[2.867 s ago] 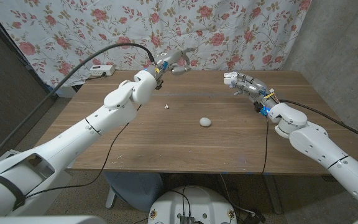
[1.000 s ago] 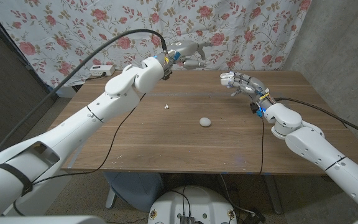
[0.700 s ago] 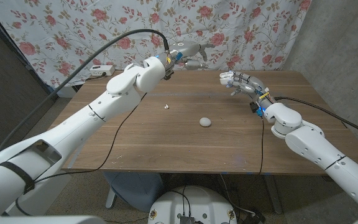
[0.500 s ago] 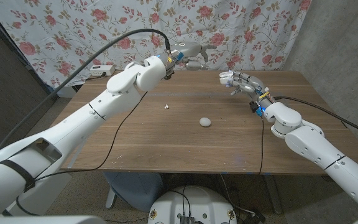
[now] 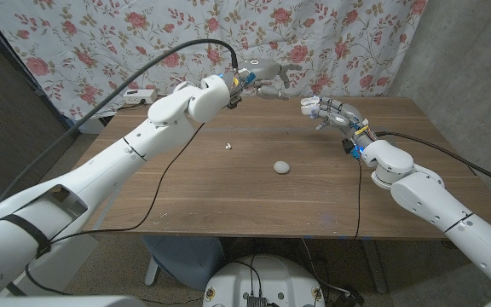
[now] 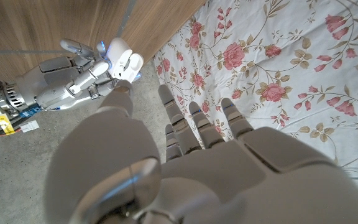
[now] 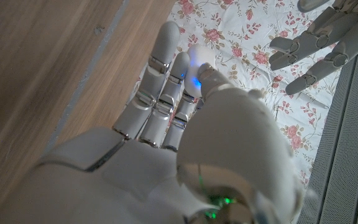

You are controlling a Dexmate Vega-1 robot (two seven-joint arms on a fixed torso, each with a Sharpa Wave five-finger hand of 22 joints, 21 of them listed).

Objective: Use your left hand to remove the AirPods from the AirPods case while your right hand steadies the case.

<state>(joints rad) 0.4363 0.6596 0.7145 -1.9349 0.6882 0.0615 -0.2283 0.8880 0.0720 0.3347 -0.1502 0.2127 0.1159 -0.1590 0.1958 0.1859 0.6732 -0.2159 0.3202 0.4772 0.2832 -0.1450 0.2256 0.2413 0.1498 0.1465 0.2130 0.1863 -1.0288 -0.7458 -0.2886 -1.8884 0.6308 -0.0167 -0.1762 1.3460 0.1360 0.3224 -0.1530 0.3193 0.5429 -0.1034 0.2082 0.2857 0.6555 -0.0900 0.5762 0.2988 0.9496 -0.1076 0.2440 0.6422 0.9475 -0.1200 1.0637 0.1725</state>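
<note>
My right hand [image 5: 337,114] is raised over the table's far right part and grips a small white AirPods case [image 5: 313,107] at its fingertips. In the left wrist view the case [image 6: 123,55] stands open in the right hand [image 6: 67,71], with a blue glow beside it. My left hand [image 5: 265,72] hovers in the air just left of the case, fingers spread and holding nothing. Its fingers [image 7: 319,37] reach toward the right hand [image 7: 166,143] without touching. One small white AirPod [image 5: 228,147] lies on the wooden table [image 5: 186,196].
A white rounded object [image 5: 281,167] lies near the table's middle. A white power strip [image 5: 139,96] sits beyond the back left corner. A floral curtain [image 5: 101,43] hangs behind the table. Thin black cables trail across the table from both arms.
My left hand has risen and moved right, closing in on the case in the right hand. The right hand has edged slightly left. The AirPod and rounded object have stayed put.
</note>
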